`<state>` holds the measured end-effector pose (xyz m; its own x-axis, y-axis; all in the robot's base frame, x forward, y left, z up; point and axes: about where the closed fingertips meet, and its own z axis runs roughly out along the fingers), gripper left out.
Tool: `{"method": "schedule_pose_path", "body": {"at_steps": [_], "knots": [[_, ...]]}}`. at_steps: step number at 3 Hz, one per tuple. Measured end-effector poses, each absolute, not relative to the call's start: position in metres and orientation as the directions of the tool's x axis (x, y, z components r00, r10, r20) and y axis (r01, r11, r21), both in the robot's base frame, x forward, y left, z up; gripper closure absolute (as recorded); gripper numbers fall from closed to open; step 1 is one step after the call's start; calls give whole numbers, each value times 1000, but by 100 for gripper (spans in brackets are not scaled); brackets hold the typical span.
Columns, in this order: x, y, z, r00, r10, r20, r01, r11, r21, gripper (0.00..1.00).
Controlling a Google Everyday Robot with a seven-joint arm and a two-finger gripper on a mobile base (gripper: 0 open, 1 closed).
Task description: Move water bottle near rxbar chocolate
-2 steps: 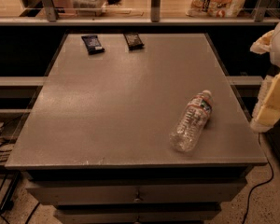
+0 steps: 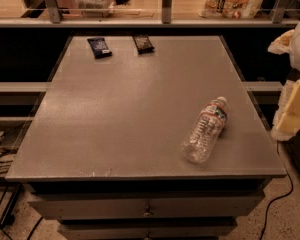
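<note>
The gripper (image 2: 292, 111) hangs at the right border of the view, to the right of the water bottle (image 2: 205, 130) and apart from it, past the right edge of the table (image 2: 125, 114). Only its pale yellow and white parts are visible, and I cannot tell if it is wide, narrow or holding something.

The water bottle lies on its side on the table, close to the near right corner. Its white cap (image 2: 221, 102) points to the far right.

The rxbar chocolate (image 2: 143, 43) lies flat, well apart from the bottle, far behind it and to its left. A navy-blue bar (image 2: 99, 47) lies further left of the bottle, near the rxbar chocolate but not touching it.
</note>
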<state>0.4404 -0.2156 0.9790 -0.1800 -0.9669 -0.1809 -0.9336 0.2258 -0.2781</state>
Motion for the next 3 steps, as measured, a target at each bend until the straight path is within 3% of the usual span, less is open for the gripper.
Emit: {"method": "schedule_pose_path", "body": {"at_steps": [3], "knots": [[455, -167, 889, 154, -988, 3, -977, -153, -152, 0]]}}
